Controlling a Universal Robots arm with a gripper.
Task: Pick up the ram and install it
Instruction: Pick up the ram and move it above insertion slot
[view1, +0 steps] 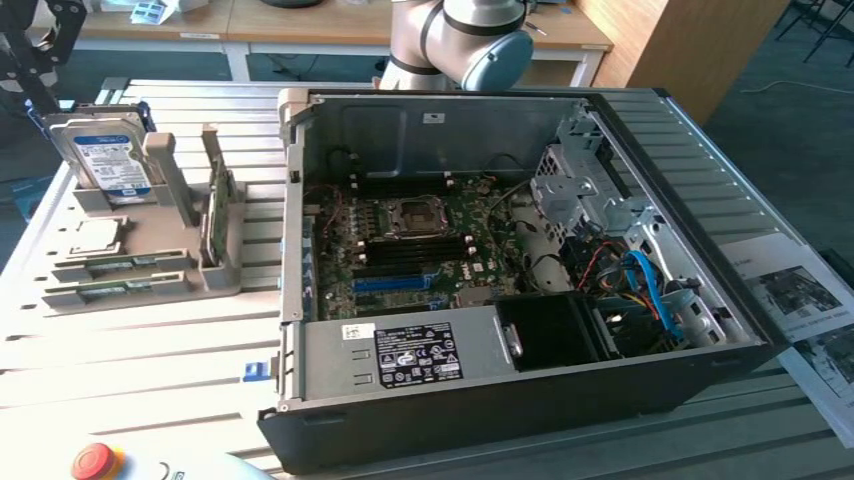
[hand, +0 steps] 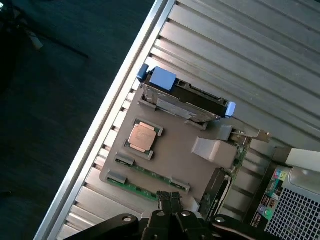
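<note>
**A:** Surface?

**B:** Ribbed aluminium table (view1: 160, 350), its slats running lengthwise. Dark carpet around it, with wooden desks behind. A grey holder (view1: 200, 275) sits on the slats, and an open computer case (view1: 534, 400) lies just beside the holder, motherboard facing up. A red stop button (view1: 96, 460) is at the table's near edge, well apart from the holder.

**A:** What's in the holder?

**B:** A hard drive (view1: 110, 160) stands upright at the holder's far end, and a processor chip (hand: 141, 137) lies flat mid-holder.

**A:** And the ram?

**B:** The ram (hand: 136, 189) is a slim green stick set on edge in the holder's outermost groove, on the side away from the hard drive. It isn't lifted or installed.

**A:** Which way does its long axis run?

**B:** Level, along the holder's outer edge and roughly parallel to the hard drive's broad face. One end points toward the case.

**A:** The gripper?

**B:** The gripper (hand: 170, 197) has its fingers pressed together with nothing between them. It hangs over the holder's outer edge near the ram; I can't tell its height above the ram. The arm (view1: 467, 45) rises behind the case.
</note>
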